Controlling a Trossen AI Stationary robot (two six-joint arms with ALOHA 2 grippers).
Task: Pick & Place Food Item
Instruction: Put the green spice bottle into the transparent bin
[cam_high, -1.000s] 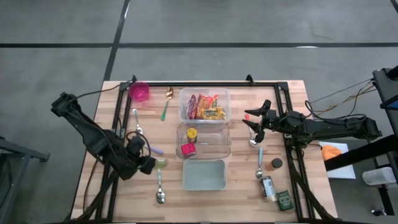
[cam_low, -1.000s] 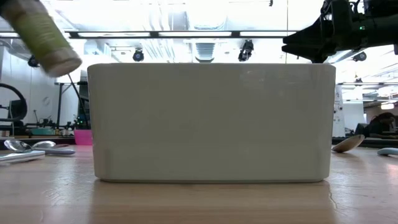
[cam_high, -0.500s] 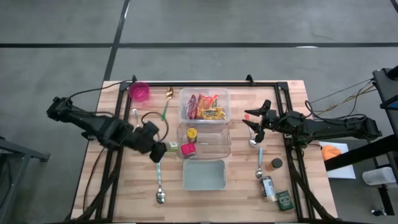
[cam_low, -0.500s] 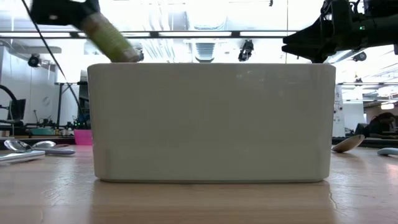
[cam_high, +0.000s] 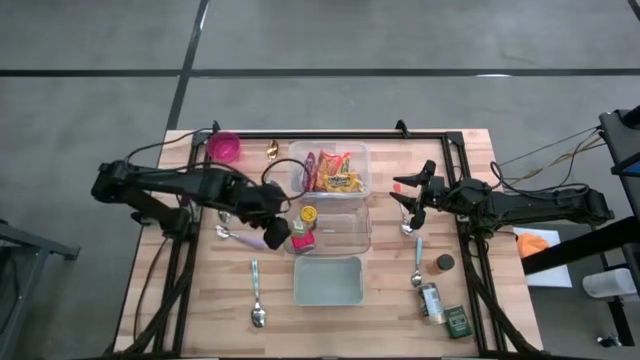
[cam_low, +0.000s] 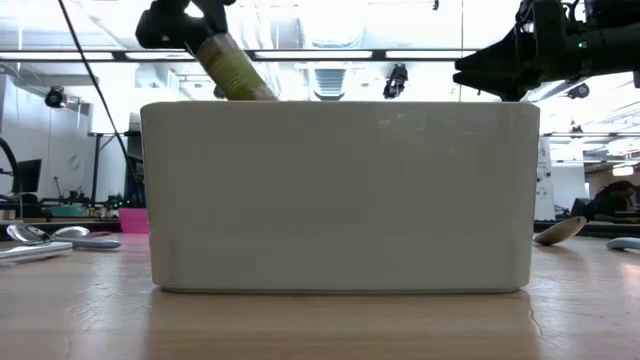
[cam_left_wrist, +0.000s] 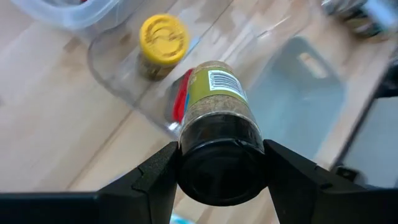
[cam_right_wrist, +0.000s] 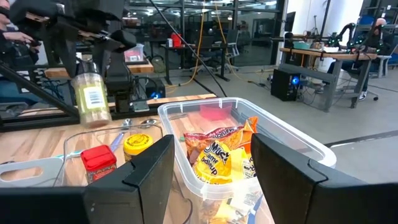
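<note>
My left gripper is shut on a spice jar with a black cap, a green label and greenish contents. It hangs over the left edge of the clear middle container. That container holds a yellow-lidded jar and a red-lidded jar. The low view shows the jar tilted above the grey-green tray. A second clear container, farther back, holds snack packets. My right gripper waits open to the right of the containers, touching nothing. My left gripper pinches the jar's black-capped end between its two fingers. The fingers come slanting down from the table's left. The jar is lifted clear and slants down away from the fingers, its bottom end lowest.
Spoons lie on the table at the left, by the left arm and at the right. A pink cup stands at the far left. A small can and a green tin sit near the right front.
My left gripper has swung from the table's near left toward the right and far side, rising a little and rolling its wrist. It has kept its hold. The spice jar, still lifted clear, now hangs at the clear container's left edge.
</note>
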